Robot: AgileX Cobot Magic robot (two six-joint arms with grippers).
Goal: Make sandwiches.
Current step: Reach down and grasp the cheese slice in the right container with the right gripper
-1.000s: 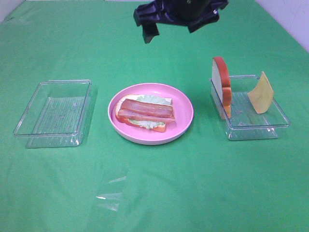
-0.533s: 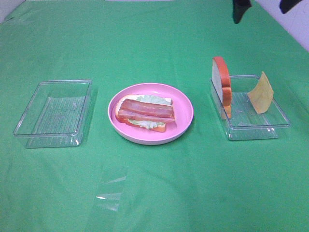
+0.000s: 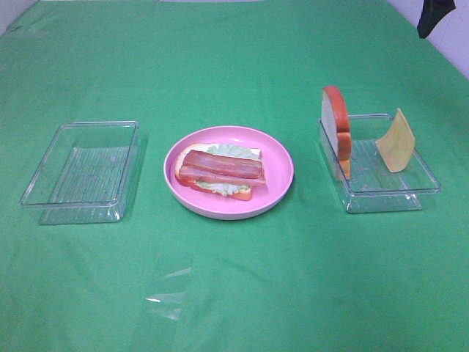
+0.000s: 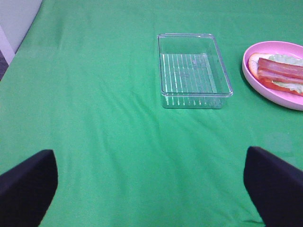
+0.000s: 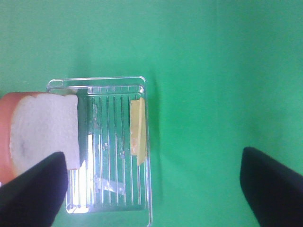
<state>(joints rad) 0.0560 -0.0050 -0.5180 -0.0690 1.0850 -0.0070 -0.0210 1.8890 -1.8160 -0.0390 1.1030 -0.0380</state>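
A partly stacked sandwich lies on the round pink plate [image 3: 278,158] mid-table: a bread slice under pale lettuce [image 3: 229,151], with red-brown bacon strips [image 3: 221,168] on top. In the right clear tray [image 3: 388,192] a second bread slice [image 3: 337,130] stands on edge, and a yellow cheese square [image 3: 396,141] leans on the right wall. My right gripper [image 5: 151,189] hovers open high above that tray, over the bread [image 5: 42,130] and cheese [image 5: 138,130]; only a dark finger [image 3: 434,16] shows at the exterior view's top right. My left gripper [image 4: 151,198] stands open over bare cloth, holding nothing.
An empty clear tray [image 3: 80,172] sits left of the plate and also shows in the left wrist view as the tray [image 4: 194,66] beside the plate [image 4: 251,71]. A scrap of clear film [image 3: 167,293] lies near the front edge. Green cloth covers the table.
My right arm has swung from above the table's far middle to the far right corner, mostly leaving the exterior view. The food and trays have not moved.
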